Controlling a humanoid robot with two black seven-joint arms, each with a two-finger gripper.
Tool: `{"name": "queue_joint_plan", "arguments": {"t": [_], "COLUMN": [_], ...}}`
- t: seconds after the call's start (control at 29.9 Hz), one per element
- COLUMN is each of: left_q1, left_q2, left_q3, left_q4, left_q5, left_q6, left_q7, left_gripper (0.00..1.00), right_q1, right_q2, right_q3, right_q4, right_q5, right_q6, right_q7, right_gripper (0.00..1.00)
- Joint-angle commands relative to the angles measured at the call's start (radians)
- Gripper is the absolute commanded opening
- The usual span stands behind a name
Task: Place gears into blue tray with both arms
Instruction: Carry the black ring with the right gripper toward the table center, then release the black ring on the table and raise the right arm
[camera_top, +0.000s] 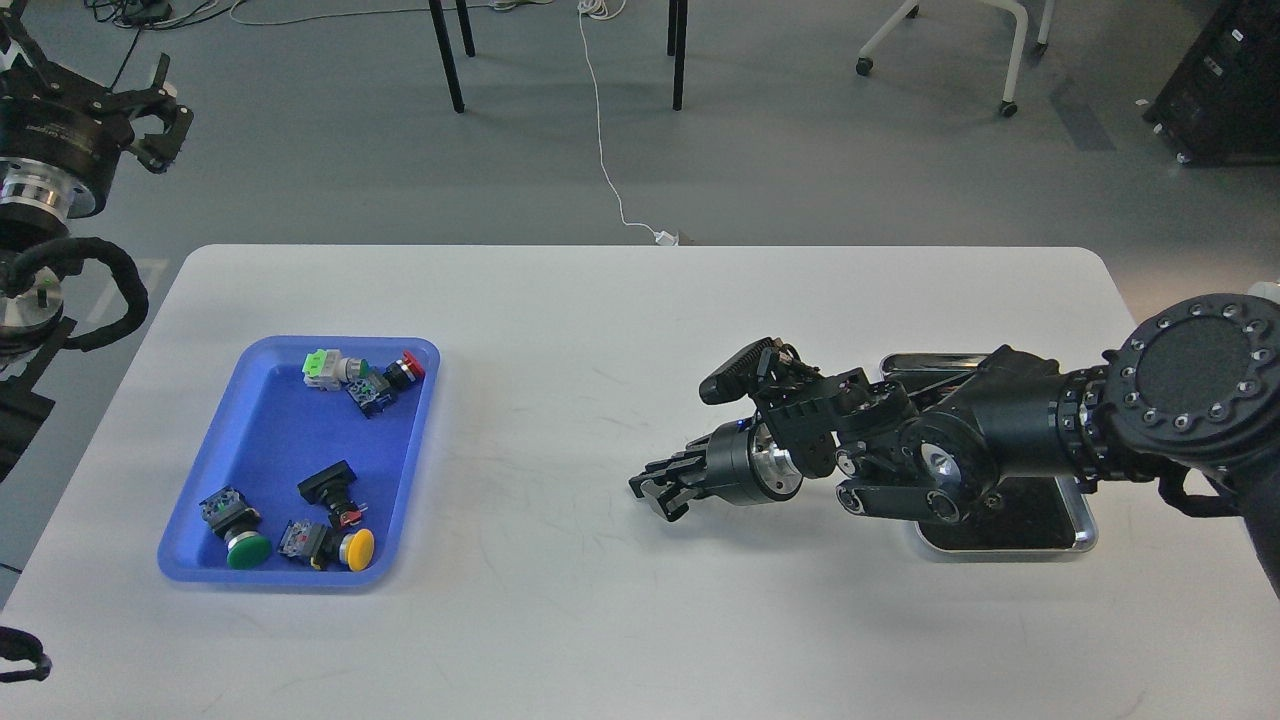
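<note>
Left gripper (160, 110) hangs off the table's (640, 330) edge with fingers spread, beside one blue tray (250, 420) holding five push-buttons (345, 545), while the right gripper (655, 490), its grip unreadable, stretches out to the left of the steel tray (1085, 525); gears indiscernible.

You see a matt white desk (600, 600) with a smooth top. The blue tray (260, 440) looks like smooth plastic with a soft sheen. The steel tray (1085, 535) has a shiny metal rim and a dark bottom. Your right arm (1000, 430) is matt black with a polished silver ring near the right gripper (655, 490).
</note>
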Motion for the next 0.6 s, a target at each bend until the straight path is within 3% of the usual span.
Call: {"name": "queue_joint_plan", "arguments": {"t": [0.0,0.2,0.37,0.4,0.57], "left_q1": [0.0,-0.003,-0.012,-0.014,-0.014], "left_q2": [0.01,0.012,0.012,0.007,0.007], "left_q3": [0.0,0.009,0.014,0.02,0.02], "left_q4": [-0.001,-0.002,-0.003,-0.005,-0.005], "left_q5": [0.0,0.004,0.012,0.015,0.015], "left_q6": [0.002,0.003,0.009,0.014,0.014], "left_q7": [-0.002,-0.003,0.003,0.005,0.005], "left_gripper": [0.98,0.98,0.98,0.98,0.98], "right_q1": [0.012,0.018,0.007,-0.012,-0.013], "right_q2": [0.0,-0.052,-0.146,-0.204,-0.204], "right_q3": [0.009,0.139,0.337,0.453,0.454], "right_q4": [0.001,-0.004,-0.039,-0.056,-0.056], "right_q5": [0.005,0.012,0.042,0.073,0.074], "right_q6": [-0.005,-0.012,-0.01,-0.004,-0.004], "right_q7": [0.0,-0.002,-0.003,-0.006,-0.006], "right_gripper": [0.63,0.79,0.89,0.93,0.93]}}
